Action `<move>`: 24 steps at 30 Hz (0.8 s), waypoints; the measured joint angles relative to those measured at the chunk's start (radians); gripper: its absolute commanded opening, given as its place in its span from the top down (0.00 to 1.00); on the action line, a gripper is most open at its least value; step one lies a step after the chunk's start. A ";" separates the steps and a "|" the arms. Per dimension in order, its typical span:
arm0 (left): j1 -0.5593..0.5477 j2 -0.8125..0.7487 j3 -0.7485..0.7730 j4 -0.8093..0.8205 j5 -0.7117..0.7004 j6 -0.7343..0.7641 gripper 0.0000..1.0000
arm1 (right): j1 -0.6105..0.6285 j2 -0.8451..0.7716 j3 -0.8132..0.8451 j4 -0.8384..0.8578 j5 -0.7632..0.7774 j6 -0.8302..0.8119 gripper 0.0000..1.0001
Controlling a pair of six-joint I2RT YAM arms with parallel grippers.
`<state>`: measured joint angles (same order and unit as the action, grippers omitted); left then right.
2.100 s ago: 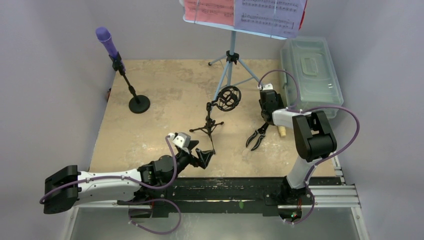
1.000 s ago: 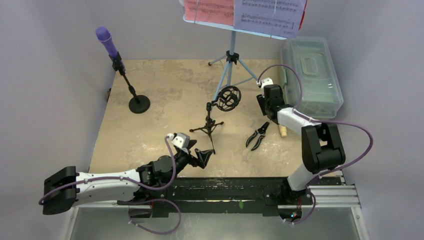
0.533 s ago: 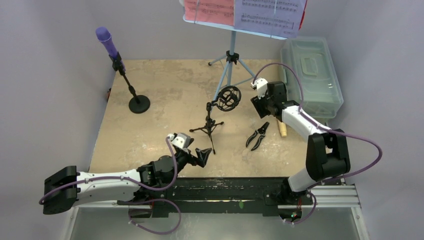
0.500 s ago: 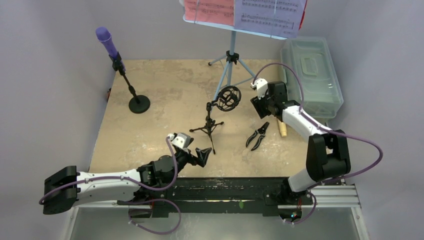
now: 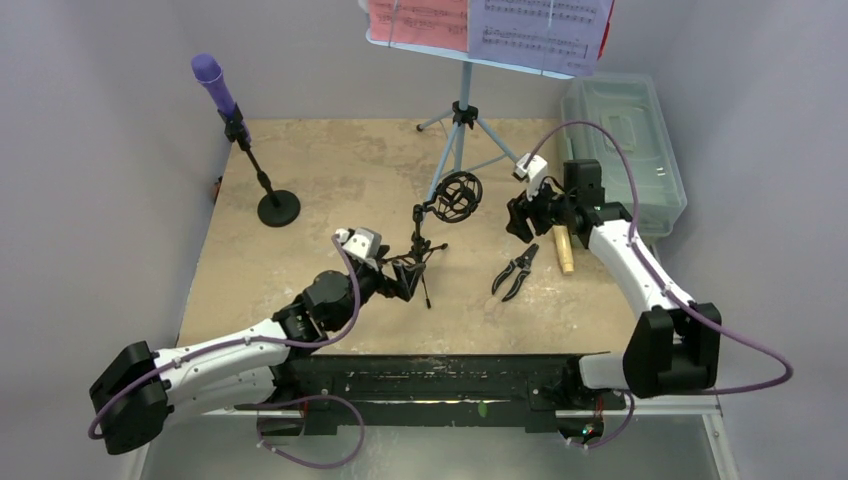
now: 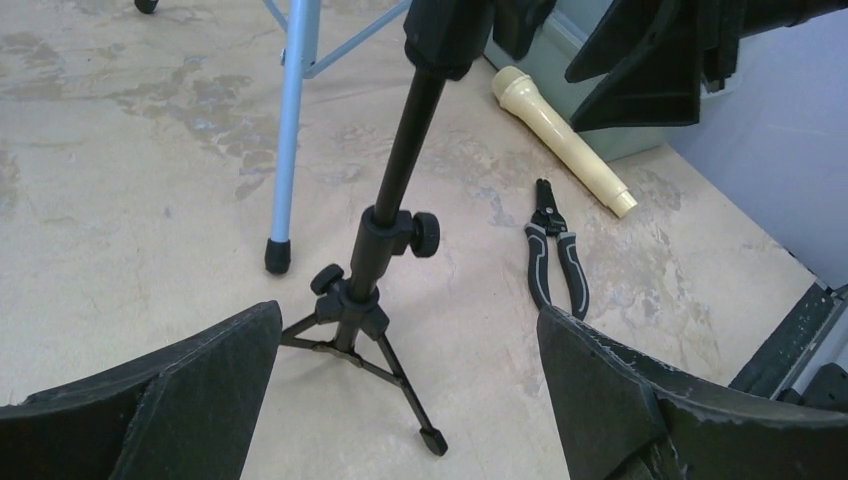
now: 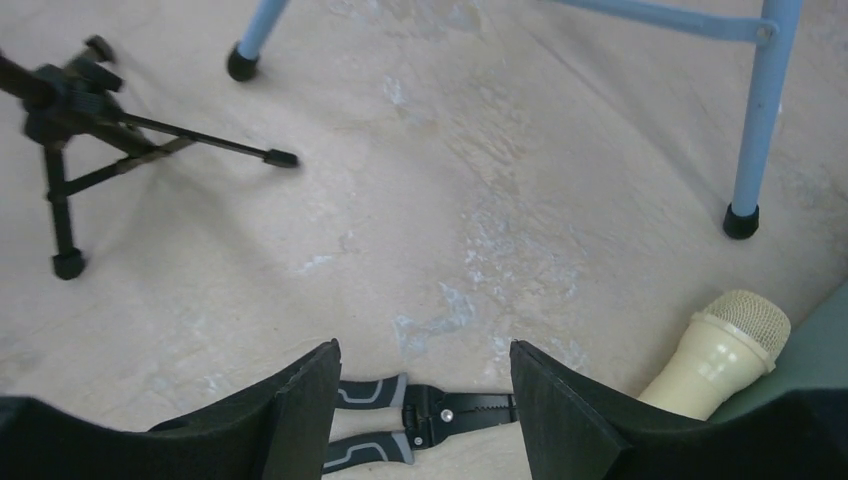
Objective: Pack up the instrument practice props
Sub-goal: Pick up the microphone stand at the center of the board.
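My left gripper (image 6: 407,320) gapes wide, empty, just before the slim black mic tripod (image 6: 385,250); a light-blue stand leg (image 6: 290,130) stands behind it. My right gripper (image 7: 422,352) hangs open above black-handled pliers (image 7: 400,432), the cream microphone (image 7: 722,348) lying beside the translucent grey-green box (image 5: 640,130).

A robot test cell in a lab. Plain pale-grey walls (image 5: 100,200) box in a beige mottled tabletop (image 5: 330,180); a black metal rail (image 5: 450,375) edges it
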<state>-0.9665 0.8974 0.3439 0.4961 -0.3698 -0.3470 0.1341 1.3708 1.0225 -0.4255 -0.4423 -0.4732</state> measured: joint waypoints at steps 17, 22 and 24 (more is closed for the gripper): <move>0.221 0.069 0.077 0.001 0.317 0.046 0.00 | -0.225 -0.248 -0.081 -0.027 -0.706 -0.026 0.01; 0.247 0.079 0.077 0.041 0.398 0.053 0.00 | -0.227 -0.248 -0.093 -0.031 -0.807 -0.025 0.01; 0.254 0.094 0.077 0.057 0.425 0.053 0.00 | -0.229 -0.248 -0.093 -0.031 -0.822 -0.026 0.01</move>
<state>-0.7128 0.9916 0.4213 0.5533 0.0551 -0.2943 -0.0948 1.1225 0.9291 -0.4561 -1.2648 -0.4988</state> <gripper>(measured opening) 0.996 0.987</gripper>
